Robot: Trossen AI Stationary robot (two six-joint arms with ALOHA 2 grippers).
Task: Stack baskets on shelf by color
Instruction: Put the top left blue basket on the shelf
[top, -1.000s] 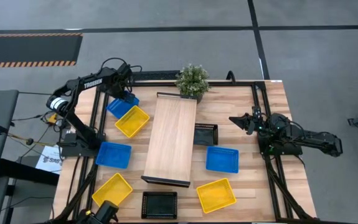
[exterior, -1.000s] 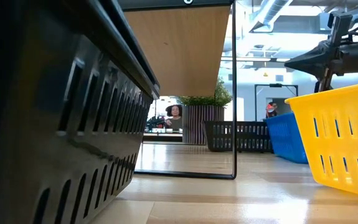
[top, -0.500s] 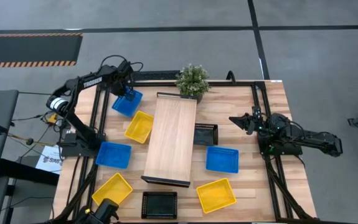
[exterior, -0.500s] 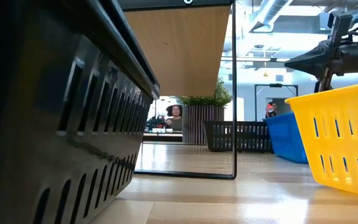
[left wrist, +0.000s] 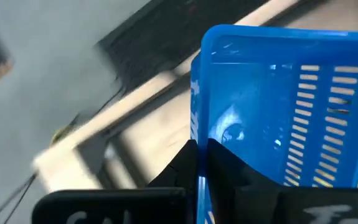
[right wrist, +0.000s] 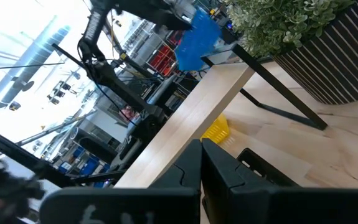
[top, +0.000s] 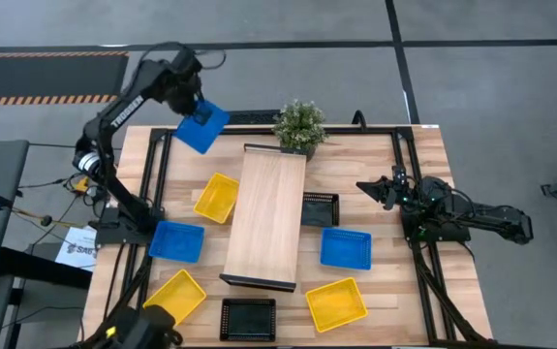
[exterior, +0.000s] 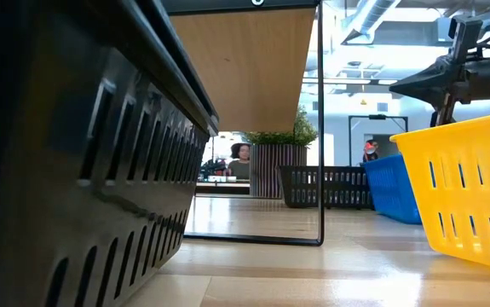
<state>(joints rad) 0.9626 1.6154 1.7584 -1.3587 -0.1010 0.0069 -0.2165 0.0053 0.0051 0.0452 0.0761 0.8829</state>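
Observation:
My left gripper (top: 191, 107) is raised above the table's far left corner, shut on a blue basket (top: 203, 126) that also shows in the left wrist view (left wrist: 291, 106) and far off in the right wrist view (right wrist: 198, 36). The shelf (top: 266, 215) stands in the table's middle. Left of it lie a yellow basket (top: 216, 197), a blue one (top: 176, 240) and another yellow one (top: 173, 296). A black basket (top: 248, 318) lies at the near edge. Right of the shelf are a black (top: 320, 208), a blue (top: 345, 248) and a yellow basket (top: 336, 303). My right gripper (top: 370, 188) waits shut at the right. My left gripper pinches one side wall of the blue basket at its rim (left wrist: 195, 134), one finger inside the basket and one outside. The fingers point steeply down. The basket is lifted clear of the table and hangs tilted below the fingers.
A potted plant (top: 299, 124) stands at the shelf's far end. In the low view a black basket (exterior: 74, 170) fills the left side and a yellow one (exterior: 466, 196) the right. A person (exterior: 242, 158) sits in the room beyond.
My left gripper has shut on the blue basket at the far left and risen steeply, tipping as it went. The basket has left the table and hangs tilted in the air. The yellow basket beside it has shifted a little toward the shelf.

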